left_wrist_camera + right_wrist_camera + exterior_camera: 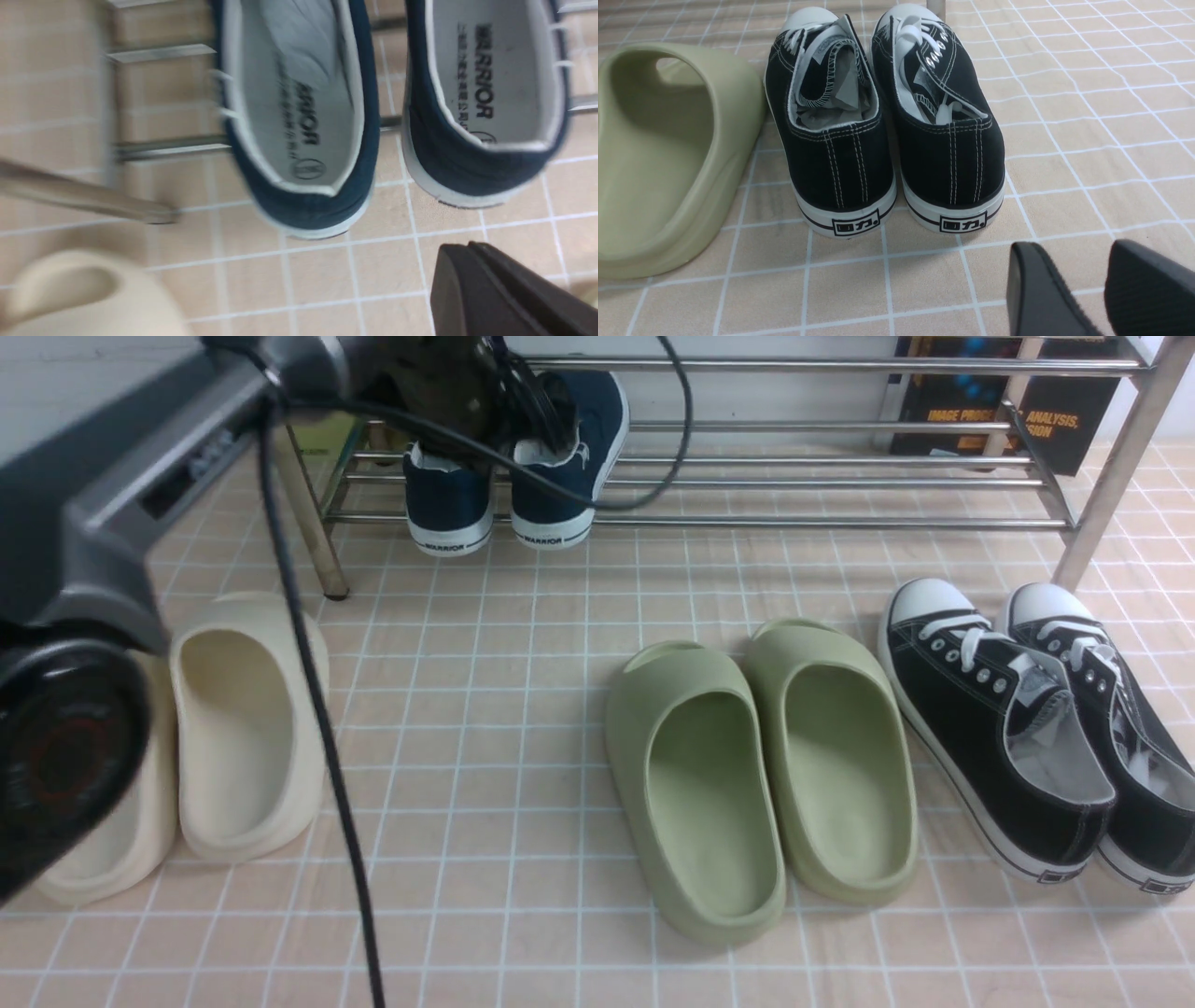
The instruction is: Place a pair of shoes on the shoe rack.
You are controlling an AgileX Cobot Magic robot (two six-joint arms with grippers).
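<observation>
The left fingers (490,289) are pressed together and empty, hovering just in front of the rack (1123,467), near the heels of the navy shoes (551,490). The pair sits side by side on the rack's lower bars at its left end, heels overhanging the front bar. The right fingers (1041,294) stand apart, empty, behind the black sneakers (887,140) before the rack's right end.

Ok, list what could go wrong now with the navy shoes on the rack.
The navy shoes sit with heels past the front bar of the shoe rack; a nudge might tip them off. The cable hangs in front of one shoe and could snag it when the left arm moves.
</observation>
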